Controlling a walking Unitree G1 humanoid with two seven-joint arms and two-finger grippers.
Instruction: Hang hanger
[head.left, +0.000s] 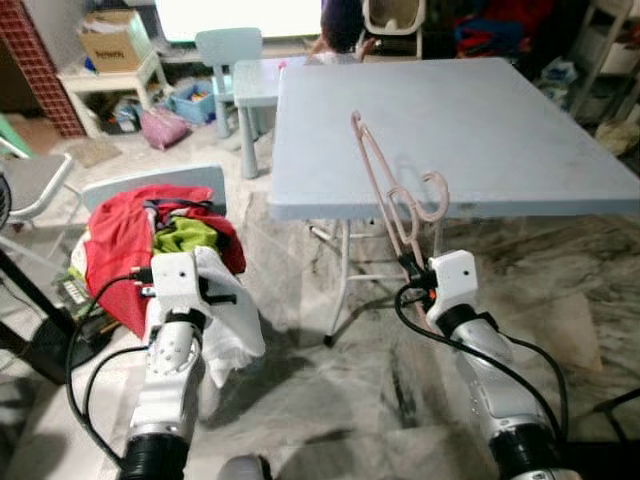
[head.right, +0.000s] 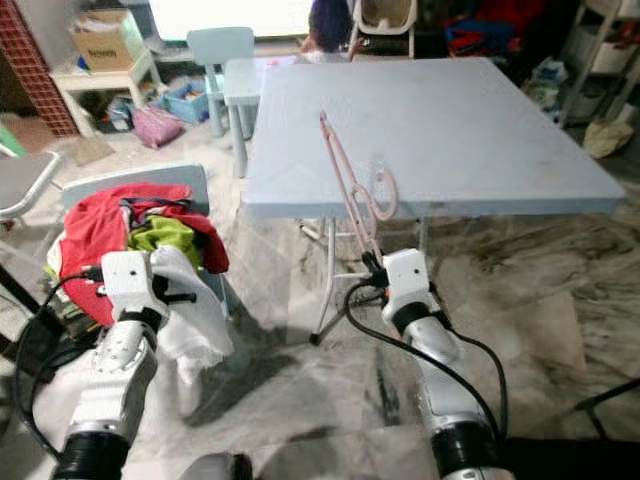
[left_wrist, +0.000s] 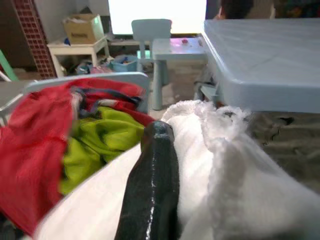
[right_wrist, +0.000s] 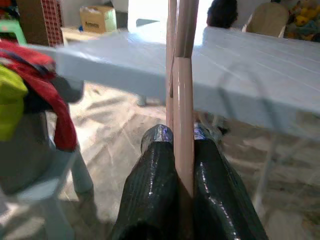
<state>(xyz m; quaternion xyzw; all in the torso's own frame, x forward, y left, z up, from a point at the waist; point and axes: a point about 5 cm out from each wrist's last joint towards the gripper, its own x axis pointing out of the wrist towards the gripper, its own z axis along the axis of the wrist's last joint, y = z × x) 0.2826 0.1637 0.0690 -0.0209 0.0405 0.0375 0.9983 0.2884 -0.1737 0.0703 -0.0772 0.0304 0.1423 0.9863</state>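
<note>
A pale pink hanger (head.left: 385, 185) stands upright in front of the light blue table (head.left: 470, 130), its hook (head.left: 436, 195) near the table's front edge. My right gripper (head.left: 409, 263) is shut on the hanger's lower end; in the right wrist view both black fingers (right_wrist: 160, 165) press on the pink bar (right_wrist: 183, 150). My left gripper (head.left: 205, 290) is lower left, shut on a white garment (head.left: 232, 320) that drapes down from it. One black finger (left_wrist: 155, 175) lies against the white cloth (left_wrist: 225, 165).
A chair (head.left: 150, 185) on the left holds a red garment (head.left: 120, 235) and a green one (head.left: 185, 235). Small blue child's table (head.left: 252, 85) and chair (head.left: 228, 45), a cardboard box (head.left: 112, 40) and clutter stand behind. A person (head.left: 340, 30) sits beyond the table. Marble floor lies ahead.
</note>
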